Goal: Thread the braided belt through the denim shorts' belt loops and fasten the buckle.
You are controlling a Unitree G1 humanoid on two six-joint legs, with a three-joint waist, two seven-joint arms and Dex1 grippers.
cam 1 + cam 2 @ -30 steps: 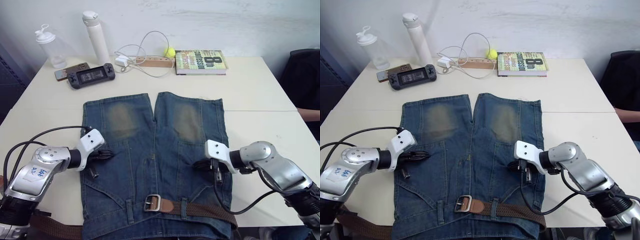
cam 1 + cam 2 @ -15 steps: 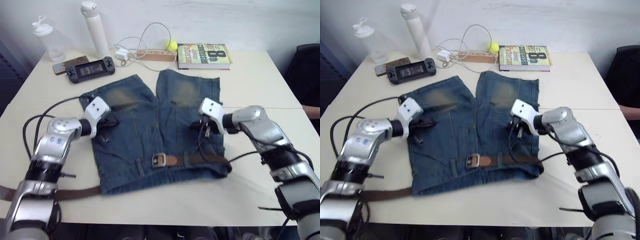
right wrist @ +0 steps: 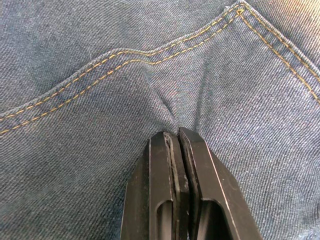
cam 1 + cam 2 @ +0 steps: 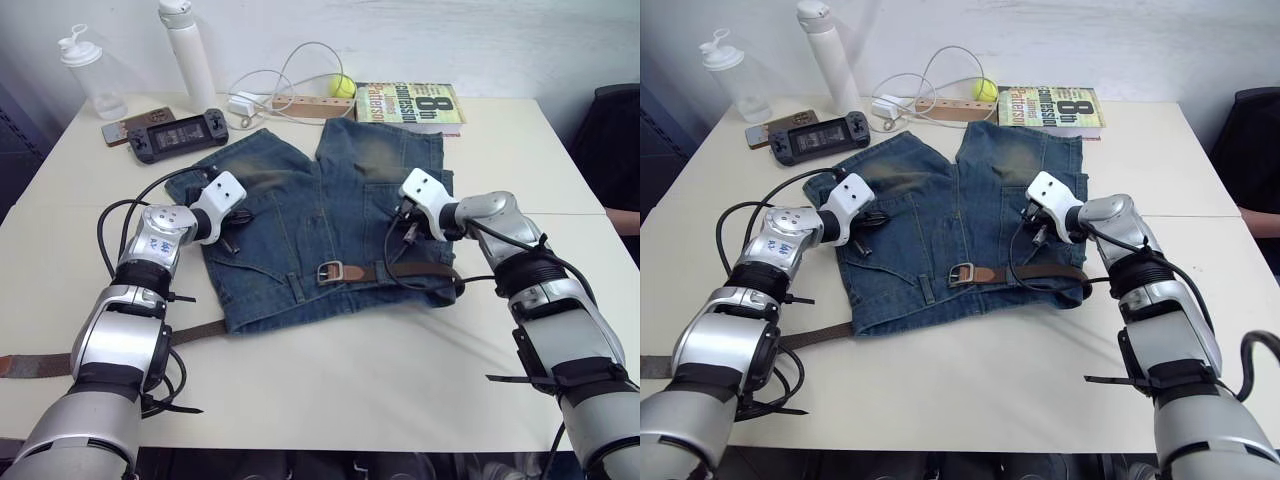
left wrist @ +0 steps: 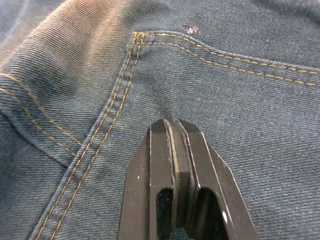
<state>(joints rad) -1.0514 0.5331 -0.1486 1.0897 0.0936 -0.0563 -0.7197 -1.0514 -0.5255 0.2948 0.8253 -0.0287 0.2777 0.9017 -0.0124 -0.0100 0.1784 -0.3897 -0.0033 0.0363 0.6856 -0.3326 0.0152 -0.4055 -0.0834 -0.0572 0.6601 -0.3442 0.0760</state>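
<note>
Denim shorts point(image 4: 320, 215) flat on table point(image 4: 420, 370), legs pointing away from robot, waistband at near edge. Braided belt point(image 4: 405, 270) runs L-R along waistband w/ buckle point(image 4: 331, 272) mid-front; loose tail trails off to robot's left. Left gripper point(image 5: 172, 131) and right gripper point(image 3: 172, 137) each clenched, pinching a denim fold on own side, just beyond the belt.

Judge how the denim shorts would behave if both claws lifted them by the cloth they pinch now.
The denim shorts would probably sag between the two pinch points: the fabric puckers at the left claw and the right claw. The braided belt would likely come along, since it runs through the waistband, its loose tail dragging.
</note>
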